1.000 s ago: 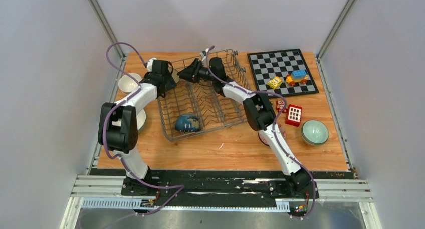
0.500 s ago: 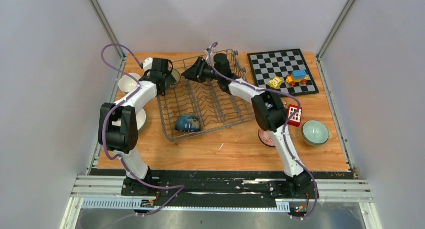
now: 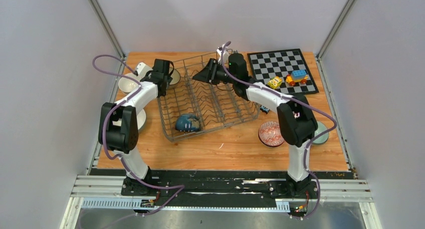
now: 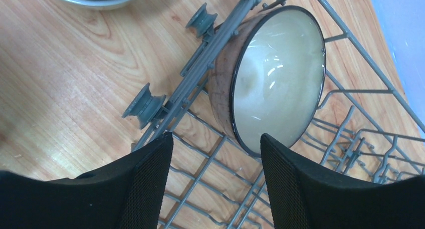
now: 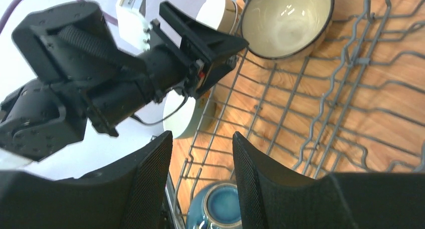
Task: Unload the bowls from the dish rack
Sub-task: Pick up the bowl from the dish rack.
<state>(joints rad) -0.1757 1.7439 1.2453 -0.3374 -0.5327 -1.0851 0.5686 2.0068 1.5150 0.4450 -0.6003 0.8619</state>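
Retreating from the dish rack (image 4: 198, 68), right tool (image 5: 201, 139), apart and empty, cedes the cream bowl (image 4: 275, 83) to the left tool (image 4: 215, 139), likewise apart

Grey dish rack (image 3: 221, 108); black-and-white chessboard (image 3: 270, 63)

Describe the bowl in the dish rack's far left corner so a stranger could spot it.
Find the big grey wire dish rack. In its far left corner a bowl stands on edge against the wall. It is brown outside, cream inside with a dark rim, unlike the blue bowl at the rack's near end.
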